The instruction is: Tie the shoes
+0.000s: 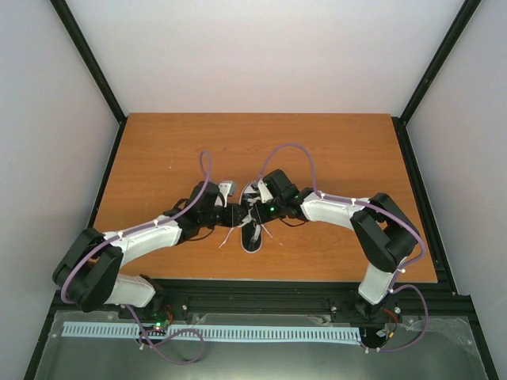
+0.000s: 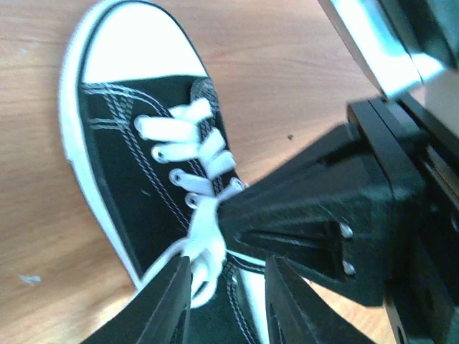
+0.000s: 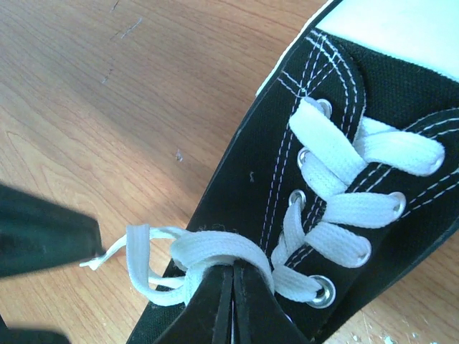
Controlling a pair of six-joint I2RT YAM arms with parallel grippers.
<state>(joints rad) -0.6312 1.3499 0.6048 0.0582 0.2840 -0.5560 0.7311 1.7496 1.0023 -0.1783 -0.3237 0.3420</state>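
The black sneaker [image 1: 254, 236] lies in the middle of the table with its white toe cap [image 2: 133, 43] pointing away. Its white laces [image 3: 215, 247] are crossed up the front. My right gripper [image 3: 233, 290] is shut at the top eyelets, with a lace strand wrapped over its tips. It shows as a black wedge in the left wrist view [image 2: 228, 209]. My left gripper [image 2: 228, 266] is open over the shoe's tongue, and a lace loop [image 2: 204, 247] lies against its left finger [image 2: 168, 301]. In the top view both grippers [image 1: 238, 215] [image 1: 255, 212] meet over the shoe.
Loose lace ends [image 1: 226, 240] [image 1: 269, 232] trail onto the wooden table [image 1: 158, 150] on both sides of the shoe. A black frame [image 1: 412, 158] and white walls enclose the table. A dark finger of the left gripper [image 3: 43, 240] shows at the left of the right wrist view.
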